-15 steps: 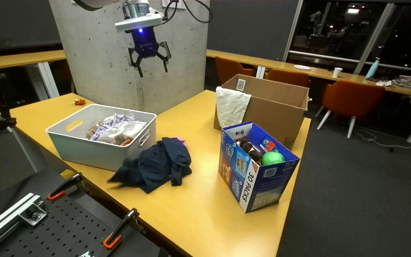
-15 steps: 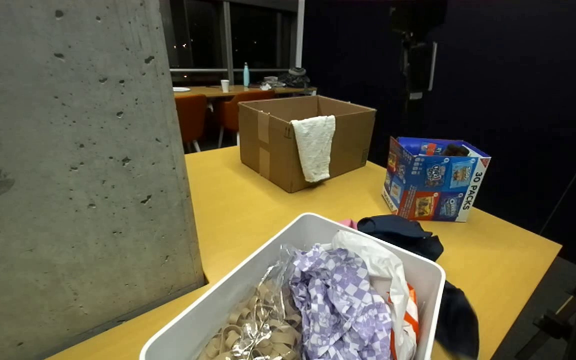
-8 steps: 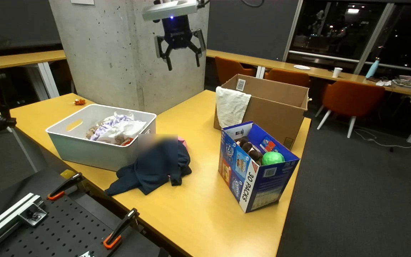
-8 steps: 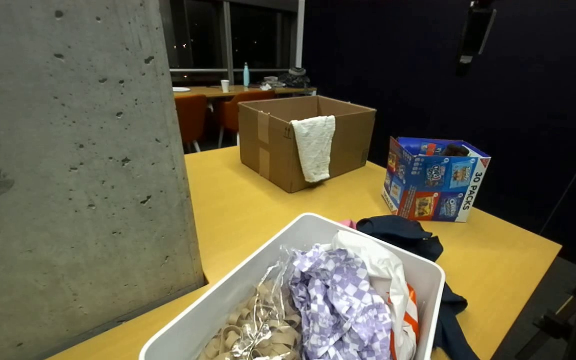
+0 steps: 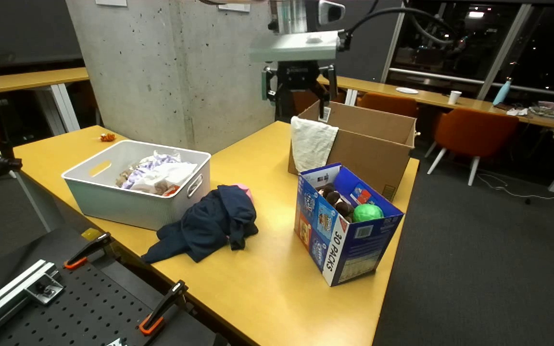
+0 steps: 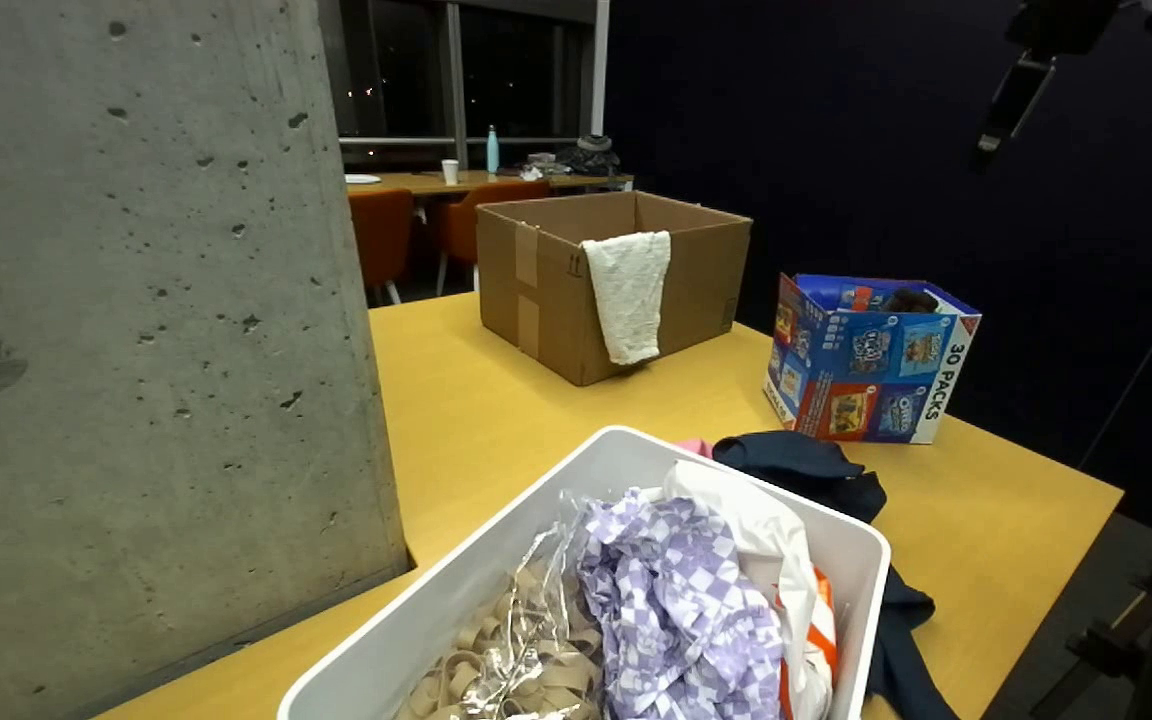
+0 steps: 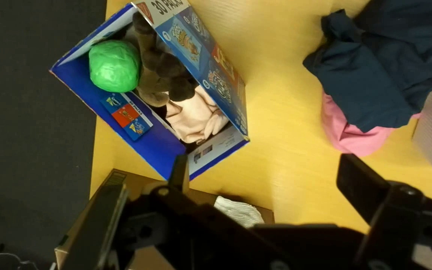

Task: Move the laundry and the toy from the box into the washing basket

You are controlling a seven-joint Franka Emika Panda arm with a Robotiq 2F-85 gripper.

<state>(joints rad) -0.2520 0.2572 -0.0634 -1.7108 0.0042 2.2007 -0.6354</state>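
My gripper [image 5: 302,108] is open and empty, in the air near the cardboard box; it also shows in the wrist view [image 7: 264,163]. The blue snack box [image 5: 339,245] holds a green ball [image 7: 114,66], a brown plush toy [image 7: 163,69] and a pale pink cloth [image 7: 193,116]. A white towel [image 5: 311,144] hangs over the rim of the cardboard box [image 5: 373,161]. The pale grey washing basket [image 5: 128,206] holds purple-checked cloth [image 6: 676,600] and white plastic. A navy cloth [image 5: 214,221] lies on the table against the basket, partly covering a pink cloth [image 7: 354,137].
A concrete pillar [image 5: 185,81] rises behind the table [image 5: 277,288]. A black perforated plate with orange clamps [image 5: 152,322] lies at the table's near left edge. A small orange item [image 5: 107,137] lies behind the basket.
My open gripper has moved right in an exterior view, from in front of the pillar to near the cardboard box. The navy cloth's loose end, blurred in motion before, now lies still on the table.
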